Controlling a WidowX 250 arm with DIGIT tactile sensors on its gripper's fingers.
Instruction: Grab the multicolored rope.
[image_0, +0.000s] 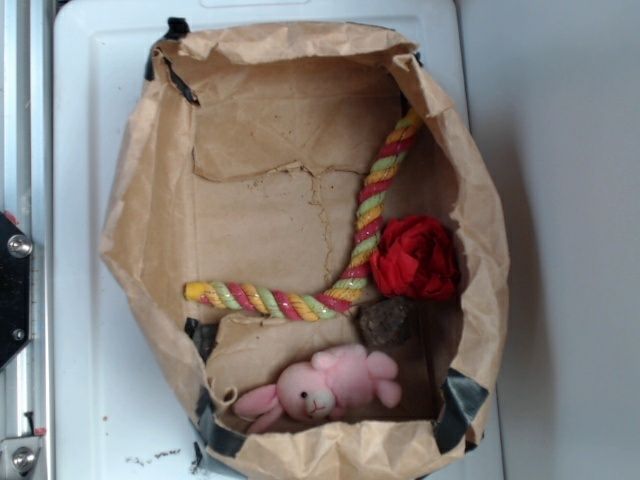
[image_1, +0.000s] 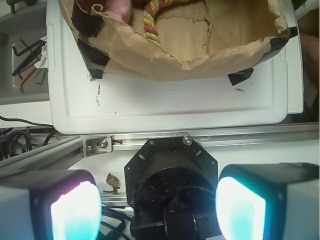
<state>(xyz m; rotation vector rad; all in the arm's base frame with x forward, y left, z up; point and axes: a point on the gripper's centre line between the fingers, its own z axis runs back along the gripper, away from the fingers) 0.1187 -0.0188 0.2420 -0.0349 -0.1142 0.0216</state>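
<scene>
Setting: a crumpled brown paper bag (image_0: 150, 230) lies open on a white tray (image_0: 80, 150), seen from above; black tape (image_0: 458, 398) patches its corners.
Rope: the multicolored rope (image_0: 362, 235) lies on the bag's floor, bent into an L. One arm runs along the lower middle from left to right; the other climbs the right side toward the top rim.
Rose: a red fabric rose (image_0: 415, 257) sits just right of the rope's bend, touching it.
Brown lump: a small dark object (image_0: 384, 321) rests just below the rose.
Plush: a pink plush animal (image_0: 325, 387) lies near the bottom edge, below the rope and apart from it.
Gripper: in the wrist view the gripper (image_1: 159, 200) hangs outside the bag, over the robot's black base (image_1: 170, 172) and a metal rail (image_1: 150, 142).
Fingers: the two pale fingers (image_1: 75, 210) stand wide apart, with nothing between them.
Rope from the wrist: only a short piece (image_1: 151, 20) shows at the top edge, well away from the gripper.
</scene>
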